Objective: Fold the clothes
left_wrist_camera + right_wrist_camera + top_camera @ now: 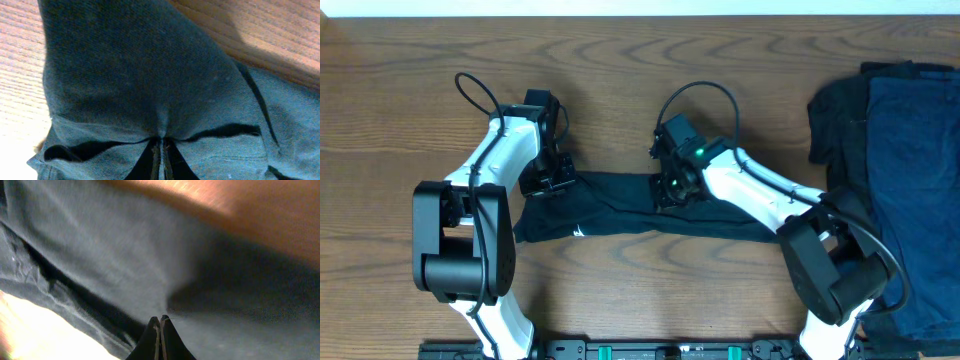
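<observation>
Wood table (620, 60): left gripper (161, 146) pinched closed on the bunched black T-shirt (620, 215), right gripper shut and empty over it, shape unclear.

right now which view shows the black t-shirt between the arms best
Overhead: it shows most of the black T-shirt as a bunched strip, with its white label visible. The wrist views show only close-up cloth pinched in the left pincer only.
</observation>
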You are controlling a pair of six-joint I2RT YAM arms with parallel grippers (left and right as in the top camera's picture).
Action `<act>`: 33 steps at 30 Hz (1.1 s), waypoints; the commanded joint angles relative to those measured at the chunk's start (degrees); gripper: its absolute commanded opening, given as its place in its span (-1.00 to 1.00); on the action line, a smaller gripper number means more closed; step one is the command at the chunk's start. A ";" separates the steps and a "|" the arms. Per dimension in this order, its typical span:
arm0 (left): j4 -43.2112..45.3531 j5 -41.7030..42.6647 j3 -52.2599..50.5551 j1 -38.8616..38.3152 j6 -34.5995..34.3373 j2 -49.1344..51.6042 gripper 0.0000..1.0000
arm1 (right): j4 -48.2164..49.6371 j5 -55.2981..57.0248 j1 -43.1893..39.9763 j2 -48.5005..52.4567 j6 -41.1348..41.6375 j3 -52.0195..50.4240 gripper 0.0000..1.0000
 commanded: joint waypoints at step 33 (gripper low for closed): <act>-0.11 -0.26 -0.02 0.04 0.33 -1.27 -0.82 | 5.20 -4.96 5.01 -4.55 -1.14 -0.15 -0.92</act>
